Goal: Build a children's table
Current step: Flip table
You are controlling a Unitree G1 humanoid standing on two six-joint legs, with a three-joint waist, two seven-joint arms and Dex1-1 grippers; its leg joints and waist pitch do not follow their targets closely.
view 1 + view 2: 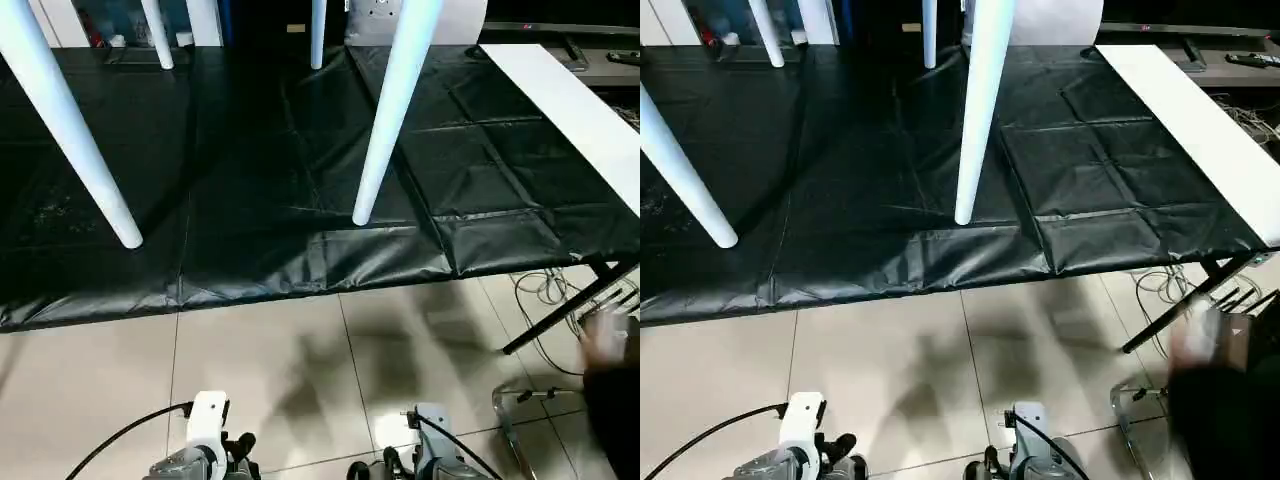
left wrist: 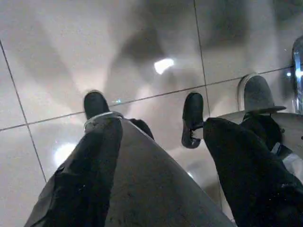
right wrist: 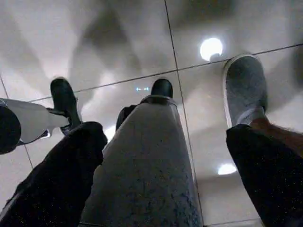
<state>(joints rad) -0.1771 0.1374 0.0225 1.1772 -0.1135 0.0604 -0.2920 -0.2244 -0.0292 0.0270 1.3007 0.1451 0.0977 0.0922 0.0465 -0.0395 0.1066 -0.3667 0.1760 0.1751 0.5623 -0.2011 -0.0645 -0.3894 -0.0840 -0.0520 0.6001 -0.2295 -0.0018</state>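
Note:
Four white tapered legs of the children's table stand on a black sheet [image 1: 250, 200]: a near left leg [image 1: 70, 130], a near right leg [image 1: 395, 100] and two far legs [image 1: 157, 35] [image 1: 318, 35]. The table top is out of view above. My left gripper [image 1: 240, 447] and right gripper [image 1: 372, 468] hang low over the tiled floor, well short of the legs. In the wrist views the left gripper [image 2: 163, 127] and right gripper [image 3: 165, 130] each have black fingers [image 2: 80, 170] [image 3: 57, 175] spread apart, nothing held, pointing down at my own feet.
A flat white board [image 1: 570, 110] lies along the sheet's right side on a black stand [image 1: 560, 315]. Loose cables [image 1: 545, 290] and a metal frame [image 1: 520, 400] sit on the tiles at right. A person stands at the lower right [image 1: 610, 380], a grey slipper [image 3: 244, 87] near my feet.

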